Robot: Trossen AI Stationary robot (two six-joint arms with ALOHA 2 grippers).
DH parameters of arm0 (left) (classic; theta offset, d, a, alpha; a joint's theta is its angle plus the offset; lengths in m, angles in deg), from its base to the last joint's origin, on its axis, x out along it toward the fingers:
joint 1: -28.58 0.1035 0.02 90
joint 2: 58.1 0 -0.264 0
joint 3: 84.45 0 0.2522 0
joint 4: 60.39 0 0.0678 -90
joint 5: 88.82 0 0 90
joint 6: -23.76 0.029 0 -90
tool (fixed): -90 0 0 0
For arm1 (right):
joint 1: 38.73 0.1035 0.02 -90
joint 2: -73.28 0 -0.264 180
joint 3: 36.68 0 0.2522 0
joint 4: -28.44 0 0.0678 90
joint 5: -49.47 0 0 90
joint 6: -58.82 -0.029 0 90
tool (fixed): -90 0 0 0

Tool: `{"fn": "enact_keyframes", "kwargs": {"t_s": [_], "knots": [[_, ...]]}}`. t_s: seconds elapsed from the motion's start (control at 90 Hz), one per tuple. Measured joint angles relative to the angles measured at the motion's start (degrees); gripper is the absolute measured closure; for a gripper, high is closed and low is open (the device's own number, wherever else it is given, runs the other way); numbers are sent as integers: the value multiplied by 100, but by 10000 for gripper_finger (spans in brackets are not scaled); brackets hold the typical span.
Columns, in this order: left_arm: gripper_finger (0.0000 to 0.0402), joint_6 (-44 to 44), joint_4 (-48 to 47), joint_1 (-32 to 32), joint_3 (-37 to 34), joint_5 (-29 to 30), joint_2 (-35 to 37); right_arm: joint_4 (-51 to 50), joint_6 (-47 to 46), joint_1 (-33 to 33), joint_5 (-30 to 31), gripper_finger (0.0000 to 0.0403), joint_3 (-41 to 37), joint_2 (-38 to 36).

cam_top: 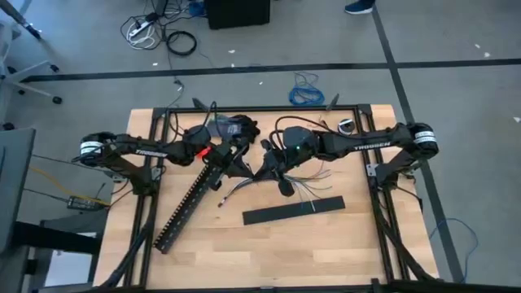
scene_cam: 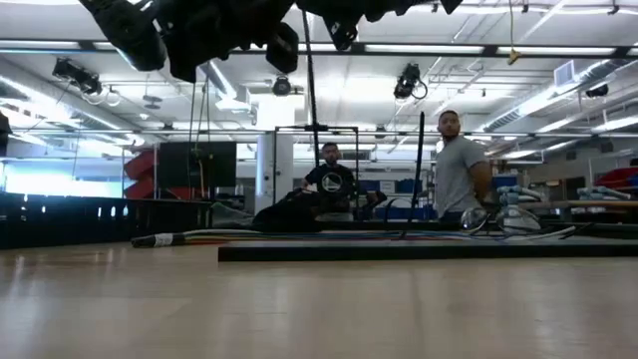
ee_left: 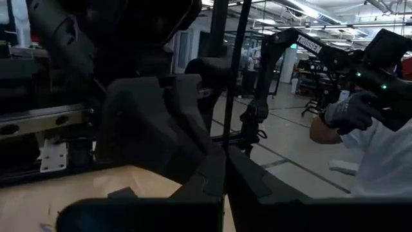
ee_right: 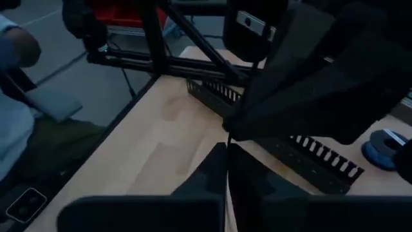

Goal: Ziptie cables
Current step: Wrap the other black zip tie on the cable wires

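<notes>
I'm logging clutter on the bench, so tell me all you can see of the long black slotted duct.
The slotted duct is a long, straight black channel, plastic by its look, with comb-like teeth along its edges. It lies flat on the wooden table, running diagonally from under the left tool toward the table's front left side. Its upper end is hidden beneath that arm. The right wrist view shows its toothed wall up close.
</notes>
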Motion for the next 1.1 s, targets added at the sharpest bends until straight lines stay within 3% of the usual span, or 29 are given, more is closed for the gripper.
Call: {"fn": "enact_keyframes", "kwargs": {"t_s": [0.189,0.411,0.6,0.833,1.1], "knots": [[390,-285,-249,8,0,495,0,-301,-102,0,460,402,4,0],[333,-288,-545,169,1,800,-2,-731,-302,51,1307,402,4,0],[278,-310,-496,221,1,1070,-2,-996,-607,197,2760,402,2,0],[254,243,-446,213,1,2614,20,-985,-1220,401,4513,403,2,-11],[254,798,-171,28,0,4189,22,-955,-1728,534,5691,403,2,-6]]}}
